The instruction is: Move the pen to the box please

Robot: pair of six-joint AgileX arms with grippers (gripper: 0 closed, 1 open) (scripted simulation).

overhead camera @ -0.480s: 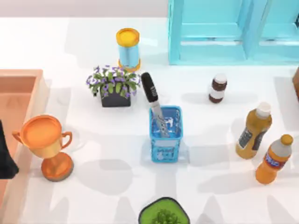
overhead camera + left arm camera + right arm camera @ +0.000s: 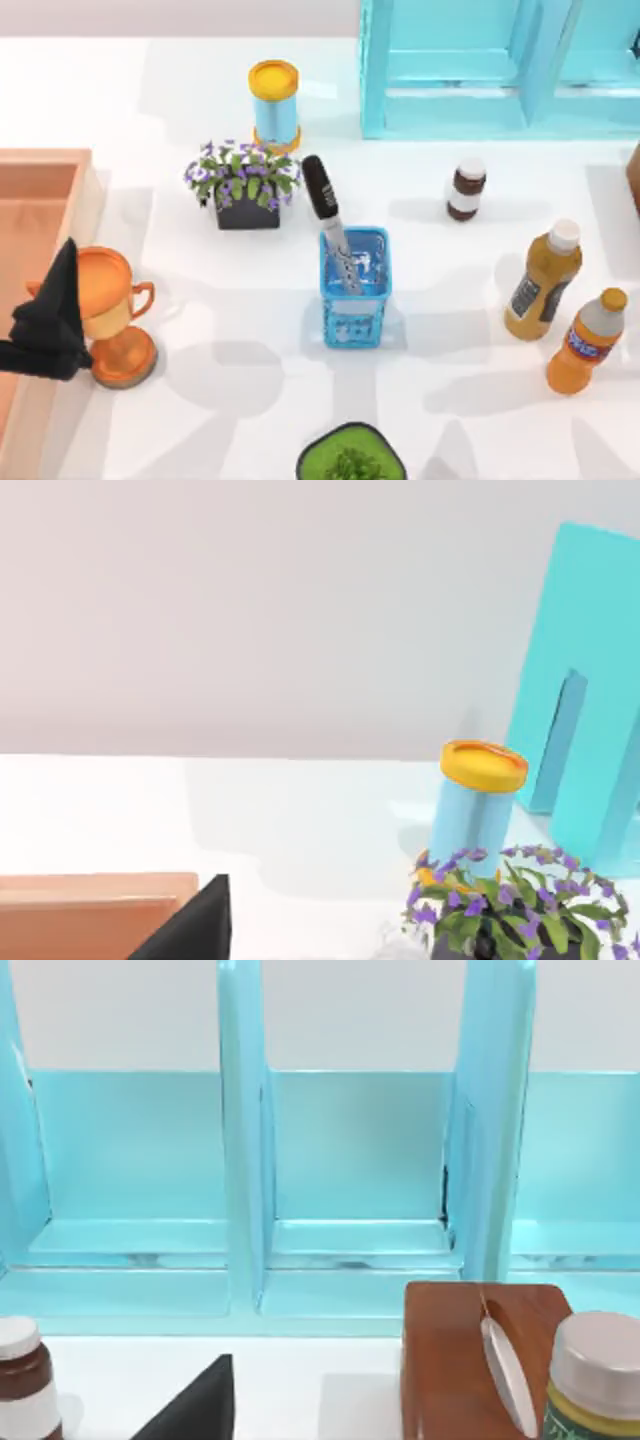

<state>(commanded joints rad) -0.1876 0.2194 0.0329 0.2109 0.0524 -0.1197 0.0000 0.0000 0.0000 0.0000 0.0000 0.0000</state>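
One pen (image 2: 330, 226) stands tilted in the blue mesh basket (image 2: 355, 288) near the tabletop's (image 2: 440, 330) centre, silver barrel end inside the basket, black cap end leaning out over the rim toward 11 o'clock, close to the potted purple flowers (image 2: 241, 183). Box (image 2: 38, 215), orange-brown with paler walls, sits at the 9 o'clock edge of the tabletop, well apart from the pen. Left gripper (image 2: 48, 320) hangs at 9 o'clock over the box's right wall, overlapping the orange trophy cup (image 2: 112, 313) in the top view; cannot tell whether its fingers are parted or closed, and nothing is seen held in it. Left wrist view: box corner, blue can with yellow lid (image 2: 478, 798), the flowers, turquoise cabinet (image 2: 585, 695). At 12 o'clock from the flowers stands the can; the cabinet sits at 1 o'clock. Small brown jar (image 2: 466, 188) at 2 o'clock from the basket; two orange bottles (image 2: 560, 305) at 3 to 4 o'clock; green plant (image 2: 351, 457) at 6 o'clock. Right wrist view: cabinet compartments, brown jar, brown wooden block (image 2: 470, 1355).
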